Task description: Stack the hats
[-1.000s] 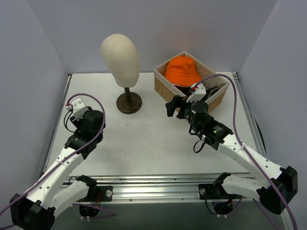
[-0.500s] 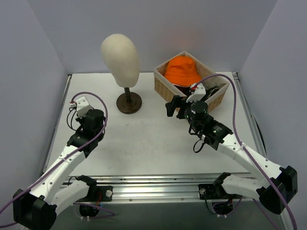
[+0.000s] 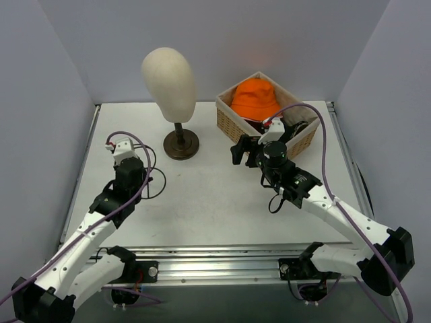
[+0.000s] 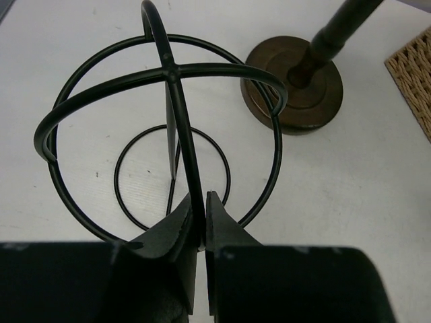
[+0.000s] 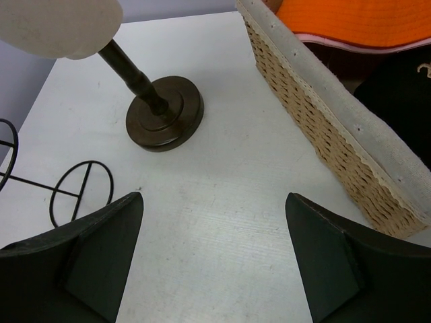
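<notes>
Left wrist view: the left gripper [image 4: 199,214] has its jaws clenched on one of the thin black bars of a wire hat stand [image 4: 168,73], which fills the middle of the frame. No hat is on it. The mannequin stand's round wooden base [image 4: 297,91] sits at upper right on the white worktop [image 4: 377,202], and a corner of the wicker basket [image 4: 414,74] pokes in at the right edge.

Right wrist view: the right gripper [image 5: 214,229] is spread wide with nothing between the jaws, hanging over bare worktop. The basket runs down the right side. Inside it the orange bucket hat [image 5: 363,23] is on top at upper right, a thin pale pink brim [image 5: 337,42] peeks out just under it, and a black cap [image 5: 397,91] lies lower at the right edge. I can't spot the tan cap here. The cream mannequin head [image 5: 60,23] is at upper left, bare.

Top view: same story. The orange hat sits in the basket at upper right, the head is at upper centre, and the left arm is at middle left, where the wire stand stands.

My read is that the stacking hasn't really started. Every hat I can see is in the basket, and all of them are left to move
</notes>
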Tool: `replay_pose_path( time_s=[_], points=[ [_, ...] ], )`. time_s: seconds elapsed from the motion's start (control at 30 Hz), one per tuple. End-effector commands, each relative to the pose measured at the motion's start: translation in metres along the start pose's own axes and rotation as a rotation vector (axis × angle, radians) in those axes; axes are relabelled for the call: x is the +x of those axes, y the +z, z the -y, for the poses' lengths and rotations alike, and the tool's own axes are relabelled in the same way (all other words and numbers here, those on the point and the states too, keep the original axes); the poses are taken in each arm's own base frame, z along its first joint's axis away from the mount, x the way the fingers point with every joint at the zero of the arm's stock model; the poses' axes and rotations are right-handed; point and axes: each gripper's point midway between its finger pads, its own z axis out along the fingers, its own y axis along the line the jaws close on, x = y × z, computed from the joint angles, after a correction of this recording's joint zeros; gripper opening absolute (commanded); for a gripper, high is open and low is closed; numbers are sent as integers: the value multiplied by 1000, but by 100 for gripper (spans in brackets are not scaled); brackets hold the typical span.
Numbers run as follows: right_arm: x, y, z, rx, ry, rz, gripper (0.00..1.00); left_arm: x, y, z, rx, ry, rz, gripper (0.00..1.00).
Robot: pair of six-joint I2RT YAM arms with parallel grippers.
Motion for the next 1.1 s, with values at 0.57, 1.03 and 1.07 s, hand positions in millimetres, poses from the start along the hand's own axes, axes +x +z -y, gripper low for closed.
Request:
replay_pose_path(
  time_s=[0.57,1.03,1.07],
  points=[
    [-2,7,2,22,-7,19,83,58,-74,49,227,111,-185,5],
    [-9,6,9,63,-25,35,84,17,-103,67,364,117,-97,83],
    [-12,6,11,79,-31,41,84,12,-109,70,399,110,-94,85]
  ],
)
